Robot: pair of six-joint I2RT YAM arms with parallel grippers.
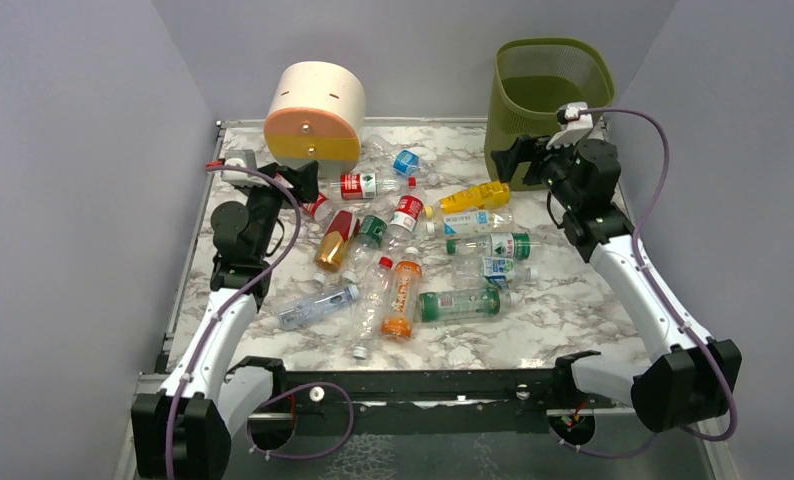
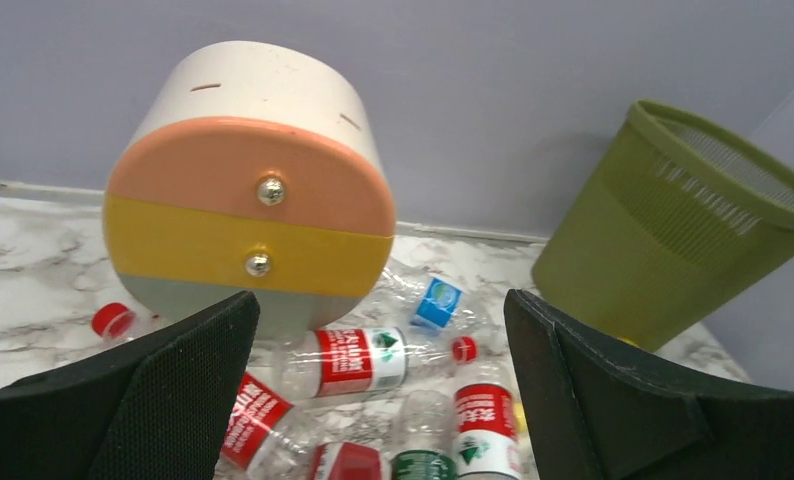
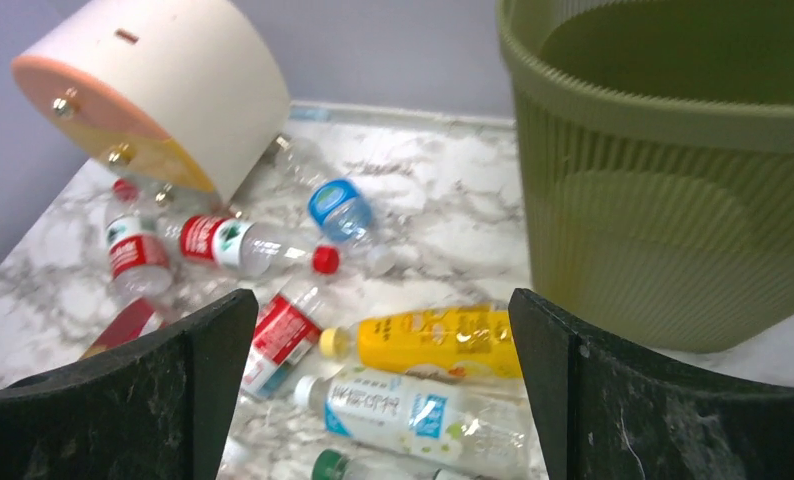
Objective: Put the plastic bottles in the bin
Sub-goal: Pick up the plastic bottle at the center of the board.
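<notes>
From above: the bottles (image 1: pixel 403 295) lie scattered on their sides across the middle of the table (image 1: pixel 573 310), none lifted. The bin (image 1: pixel 533 110) stands upright in the far right corner, and no bottle shows inside it. My left pincer (image 1: pixel 305 186) hangs at the left edge of the pile, just in front of the box (image 1: pixel 313 110). My right pincer (image 1: pixel 525 160) hangs close beside the bin's near wall. Both are spread wide and hold nothing. I judge the task barely begun, and the step in hand is choosing a first bottle.

Left wrist: my left pincer (image 2: pixel 378 310) gapes, with nothing between its jaws. Below and ahead lies a red-label bottle (image 2: pixel 358 358), crosswise to me, just in front of the box (image 2: pixel 253 200). The bin (image 2: pixel 653 250) is well off to the right. Next I would drop over that bottle's middle, clear of the box, and close on it.

Right wrist: my right pincer (image 3: pixel 383 300) is also wide and empty. A yellow bottle (image 3: pixel 438 342) lies just ahead, near the foot of the bin (image 3: pixel 663 230). It is the easier pick: descend, grip across its body, lift above the rim, release.
</notes>
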